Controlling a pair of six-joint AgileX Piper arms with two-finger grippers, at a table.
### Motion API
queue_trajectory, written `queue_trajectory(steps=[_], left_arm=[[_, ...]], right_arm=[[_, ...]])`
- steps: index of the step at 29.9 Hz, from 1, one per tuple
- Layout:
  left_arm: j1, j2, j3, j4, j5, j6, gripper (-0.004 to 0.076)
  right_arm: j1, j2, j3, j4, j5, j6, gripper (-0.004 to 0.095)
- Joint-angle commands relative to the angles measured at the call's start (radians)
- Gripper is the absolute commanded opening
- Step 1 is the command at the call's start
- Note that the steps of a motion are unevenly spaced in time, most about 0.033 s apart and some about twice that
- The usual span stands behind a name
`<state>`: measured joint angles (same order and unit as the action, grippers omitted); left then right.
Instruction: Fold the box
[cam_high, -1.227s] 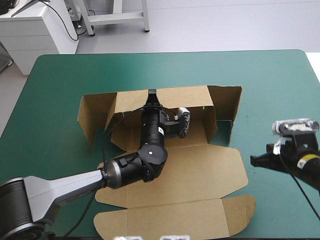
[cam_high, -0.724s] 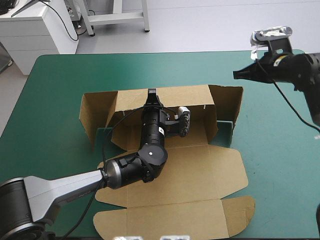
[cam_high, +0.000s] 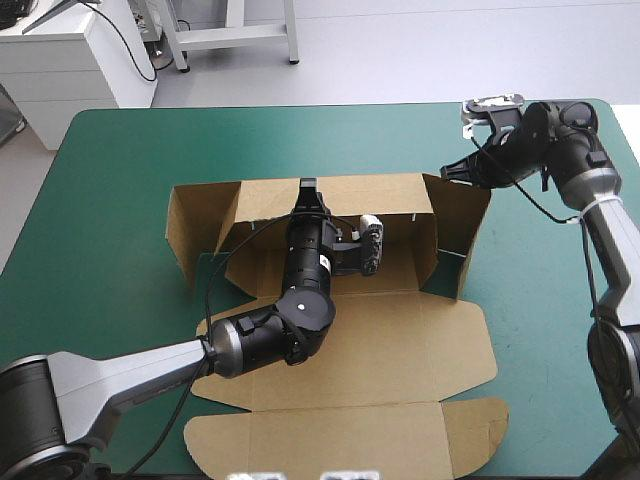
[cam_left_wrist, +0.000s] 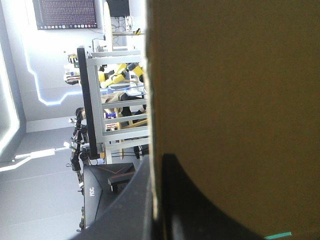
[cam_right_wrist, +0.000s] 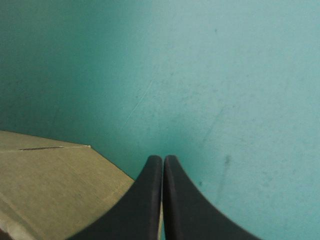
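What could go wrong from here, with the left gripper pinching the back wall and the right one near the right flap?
The left gripper is shut on the box at its back wall, which is the only hold; a tug could crease or tear that wall. The right gripper is shut, its tip beside the raised right flap; pushing there may slide the whole box instead of folding the flap. The left flap splays outward and may not tuck.

One brown box (cam_high: 400, 330) on one teal-green surface (cam_high: 120, 170). Two tools: the left tool (cam_high: 307, 186) at the box's far wall, the right tool (cam_high: 446, 172) by its far right corner.
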<state>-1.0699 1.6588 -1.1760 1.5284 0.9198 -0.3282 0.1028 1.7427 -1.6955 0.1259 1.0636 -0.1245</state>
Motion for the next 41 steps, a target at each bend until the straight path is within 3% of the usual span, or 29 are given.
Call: queue_trajectory(steps=[1, 4, 10, 14, 17, 19, 24, 32, 34, 37, 38, 41], left_arm=[[-0.004, -0.051, -0.025, 0.067, 0.008, -0.012, -0.0008], [-0.004, -0.049, -0.025, 0.067, -0.001, -0.012, -0.0008], [-0.004, -0.049, -0.025, 0.067, 0.001, -0.012, -0.0008], [-0.004, -0.049, -0.025, 0.067, -0.001, -0.012, -0.0008], [-0.004, -0.049, -0.025, 0.067, -0.001, -0.012, -0.0008], [-0.004, -0.049, -0.025, 0.067, -0.001, -0.012, -0.0008], [-0.004, -0.049, -0.025, 0.067, -0.001, -0.012, -0.0008], [-0.004, -0.049, -0.025, 0.067, -0.001, -0.012, -0.0008], [-0.004, -0.049, -0.025, 0.067, -0.001, -0.012, -0.0008], [-0.004, -0.049, -0.025, 0.066, 0.006, -0.012, -0.0008], [-0.004, -0.049, -0.025, 0.061, 0.006, -0.012, -0.0008], [-0.004, -0.049, -0.025, 0.061, 0.007, -0.035, -0.0008]], right_arm=[[-0.009, -0.114, 0.069, 0.069, -0.064, -0.018, -0.0002], [-0.009, -0.162, 0.17, 0.113, -0.093, -0.05, -0.0002], [-0.009, -0.369, 0.477, 0.26, -0.344, -0.127, -0.0002], [-0.009, -0.49, 0.705, 0.378, -0.517, -0.328, -0.0002], [-0.007, -0.566, 0.866, 0.556, -0.693, -0.541, -0.0001], [-0.007, -0.599, 0.933, 0.683, -0.75, -0.668, 0.0], [-0.007, -0.624, 0.992, 0.827, -0.692, -0.933, 0.0054], [-0.007, -0.623, 0.958, 0.827, -0.575, -1.074, 0.0462], [-0.007, -0.623, 0.948, 0.82, -0.533, -1.074, 0.0499], [-0.007, -0.624, 0.938, 0.775, -0.485, -0.961, 0.0431], [-0.007, -0.626, 0.932, 0.733, -0.485, -0.885, 0.035], [-0.007, -0.626, 0.895, 0.551, -0.478, -0.615, -0.0016]])
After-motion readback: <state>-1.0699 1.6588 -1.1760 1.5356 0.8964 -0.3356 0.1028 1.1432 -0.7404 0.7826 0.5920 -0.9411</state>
